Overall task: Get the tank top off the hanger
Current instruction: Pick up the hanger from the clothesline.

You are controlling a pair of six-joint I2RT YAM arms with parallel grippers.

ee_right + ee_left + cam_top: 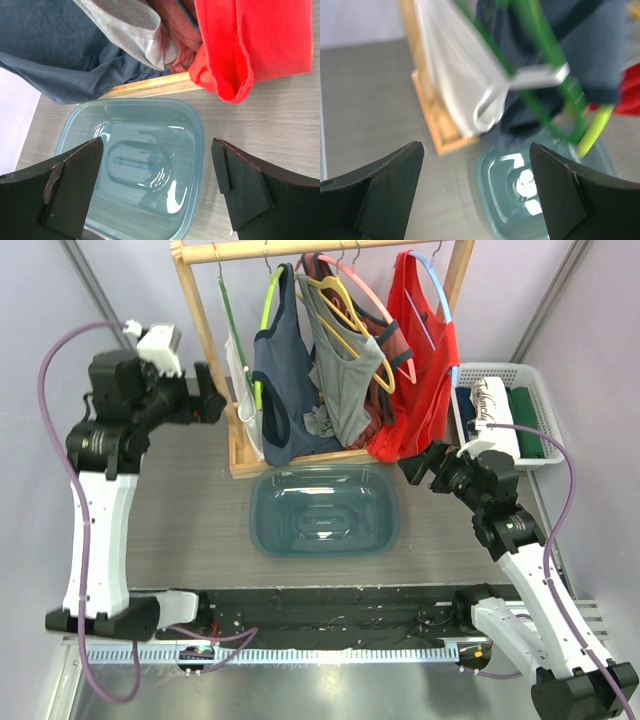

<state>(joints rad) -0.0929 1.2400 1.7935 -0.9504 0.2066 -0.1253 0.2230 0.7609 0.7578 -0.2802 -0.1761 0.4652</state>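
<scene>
Hanging from the wooden rack [190, 302]: navy tank top [285, 400] on lime hanger [268, 300], grey tank top [345, 380], red tank top [415, 390]. Left gripper [215, 398] wide, empty, beside the rack. Right gripper [414, 468] wide, empty, near the red hem. Teal tub [262, 530] on bench [180, 520].

Navy tank top [283, 390] on lime hanger [268, 298], wooden rack [200, 325], teal tub [268, 512] below

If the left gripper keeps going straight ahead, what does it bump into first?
Most likely the hanging white top; it sits straight ahead, though depth is hard to judge.
</scene>
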